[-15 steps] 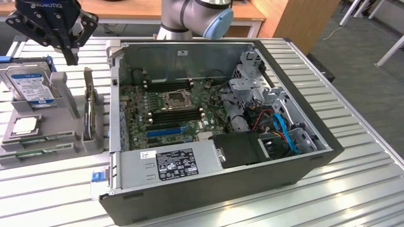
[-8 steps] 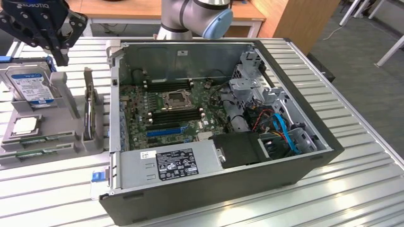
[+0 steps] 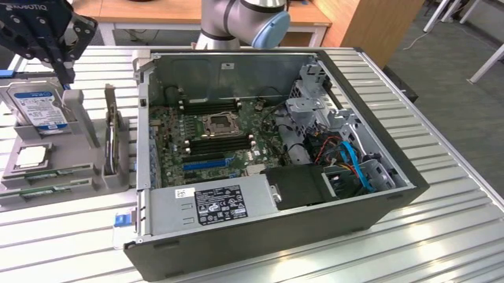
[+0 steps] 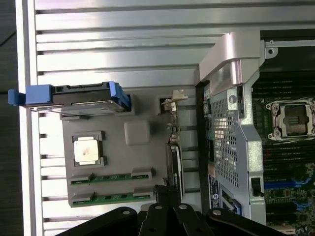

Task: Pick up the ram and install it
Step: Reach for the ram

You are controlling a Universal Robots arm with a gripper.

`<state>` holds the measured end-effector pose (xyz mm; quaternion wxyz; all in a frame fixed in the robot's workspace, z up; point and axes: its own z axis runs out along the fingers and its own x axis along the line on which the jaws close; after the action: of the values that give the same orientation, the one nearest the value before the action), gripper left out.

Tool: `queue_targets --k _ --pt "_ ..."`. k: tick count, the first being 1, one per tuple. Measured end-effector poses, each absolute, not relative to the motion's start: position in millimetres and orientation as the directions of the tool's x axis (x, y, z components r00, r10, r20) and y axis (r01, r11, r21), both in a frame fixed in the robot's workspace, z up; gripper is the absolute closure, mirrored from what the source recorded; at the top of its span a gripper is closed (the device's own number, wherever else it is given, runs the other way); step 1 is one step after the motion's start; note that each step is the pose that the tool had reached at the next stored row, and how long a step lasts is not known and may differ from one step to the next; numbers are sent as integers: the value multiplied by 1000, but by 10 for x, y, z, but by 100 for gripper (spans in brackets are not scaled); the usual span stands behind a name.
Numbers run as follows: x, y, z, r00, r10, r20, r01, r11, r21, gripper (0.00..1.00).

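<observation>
The end effector (image 3: 65,73), above the tray (image 3: 82,127), is running off the picture's edge, losing its upper part. In the wrist view its fingers (image 4: 166,195) are showing while its body is being cropped. Both rams (image 3: 49,174) are sitting sunk in the tray's slots, showing just thin edges. The arm (image 3: 236,23), well apart from the tray, is being cut off. The hard drive (image 3: 38,109) label's print is staying unreadable.

A hard drive (image 3: 38,107) and processor chip (image 3: 32,156) sit beside an open computer case (image 3: 260,247).
</observation>
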<state>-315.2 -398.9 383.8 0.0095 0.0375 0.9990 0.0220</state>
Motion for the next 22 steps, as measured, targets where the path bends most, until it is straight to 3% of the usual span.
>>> queue_targets --k 22 --pt "-3567 -3988 3808 -997 75 -13 75 996 44 90"
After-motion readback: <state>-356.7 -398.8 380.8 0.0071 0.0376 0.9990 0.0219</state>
